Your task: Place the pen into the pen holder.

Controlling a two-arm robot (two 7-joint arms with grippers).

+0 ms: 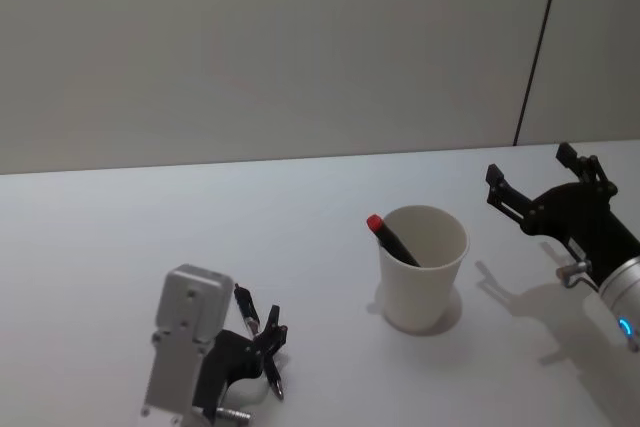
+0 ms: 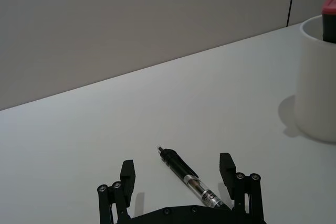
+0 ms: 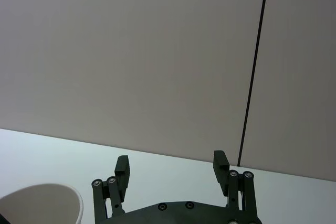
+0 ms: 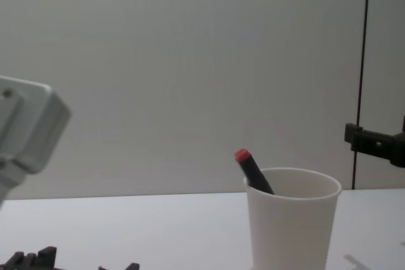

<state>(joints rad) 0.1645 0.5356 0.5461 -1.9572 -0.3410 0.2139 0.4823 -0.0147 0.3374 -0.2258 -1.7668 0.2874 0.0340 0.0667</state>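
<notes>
**Head view.** The left gripper point(image 1: 262, 342) is low over the white table point(image 1: 100, 247), near the robot. Its fingers are spread and clamp nothing. A slim black pen with a clear barrel section point(image 1: 246, 312) lies flat on the table between them. The pen holder, a plain white tapered paper cup with a rolled rim point(image 1: 423, 272), stands upright well to the right of that pen. A dark, red-capped pen point(image 1: 390, 239) already leans inside it. The right gripper point(image 1: 545, 185) hangs beyond the cup's far side, released and idle.

**Left wrist view.** The black pen point(image 2: 186, 174) runs obliquely through the gap and sits nearer one finger point(image 2: 227, 167) than the other. No pad touches it.

**Right wrist view.** The right gripper's fingers are wide apart with nothing between them. The cup rim point(image 3: 47, 195) is just beside it.

**Chest view.** The cup is seen side-on, with the red cap well clear of the rim. I cannot tell from here how high the left gripper sits above the table.

**Judgement.** You are at the grasp step: the black pen is framed but not yet gripped.

**Next.**
- Square the fingers to the barrel and close on its middle.
- Lift clear of the table.
- Carry the pen right, over the rim.
- Tip it upright, and aim for the open side of the cup, away from the leaning pen.
</notes>
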